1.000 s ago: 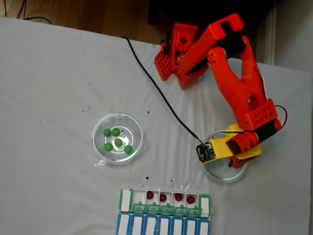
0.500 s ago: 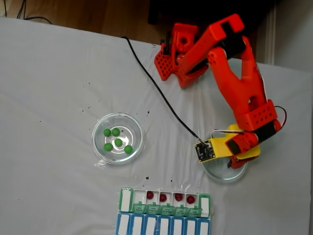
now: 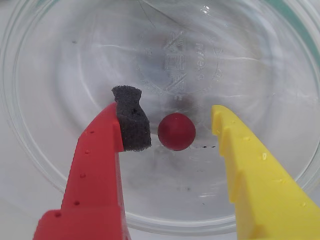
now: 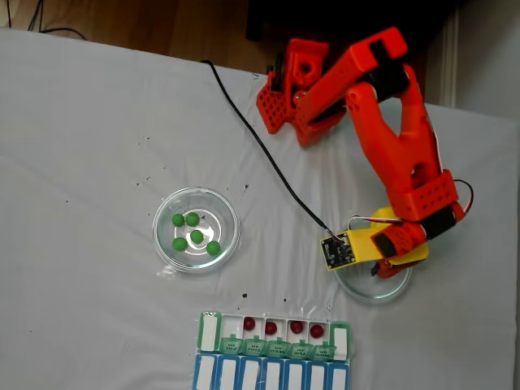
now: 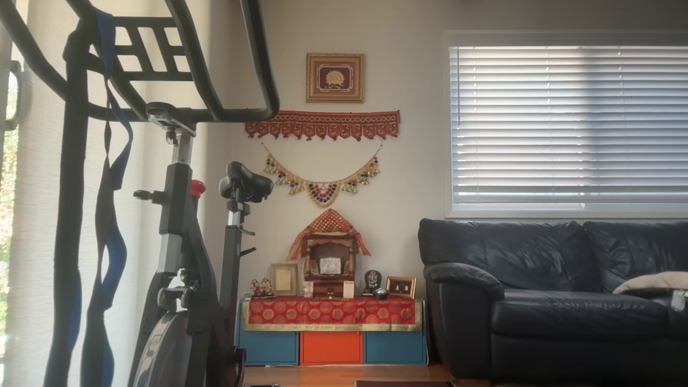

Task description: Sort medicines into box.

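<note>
Medicines here are small glossy balls, and we see one dark red ball (image 3: 176, 131) lying on the floor of a clear glass dish (image 3: 45, 165) in the wrist view. Our gripper (image 3: 172, 117) is spread apart around it: the red finger with its dark foam pad (image 3: 133, 120) sits just left of the ball, the yellow finger (image 3: 250, 170) a little further off on the right, neither touching it. In the fixed view we find five bright green balls (image 4: 196, 236) in a second glass dish (image 4: 166, 213) to the left. Four more red balls (image 4: 272, 327) sit in the open white compartments of the box (image 4: 208, 331), one in each, behind green lids and a blue-lidded row.
</note>
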`<action>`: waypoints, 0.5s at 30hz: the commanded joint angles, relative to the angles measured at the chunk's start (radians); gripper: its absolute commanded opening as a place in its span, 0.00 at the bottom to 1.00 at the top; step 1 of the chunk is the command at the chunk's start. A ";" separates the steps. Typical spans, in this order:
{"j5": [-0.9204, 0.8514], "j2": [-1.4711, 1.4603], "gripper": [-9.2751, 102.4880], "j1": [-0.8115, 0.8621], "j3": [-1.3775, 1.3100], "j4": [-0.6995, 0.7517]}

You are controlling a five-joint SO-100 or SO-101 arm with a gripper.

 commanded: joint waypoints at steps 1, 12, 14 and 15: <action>-0.018 0.021 0.29 -0.018 -0.035 0.026; -0.054 0.086 0.31 -0.044 -0.009 0.058; -0.049 0.091 0.30 -0.048 -0.009 0.058; -0.049 0.091 0.30 -0.051 -0.011 0.058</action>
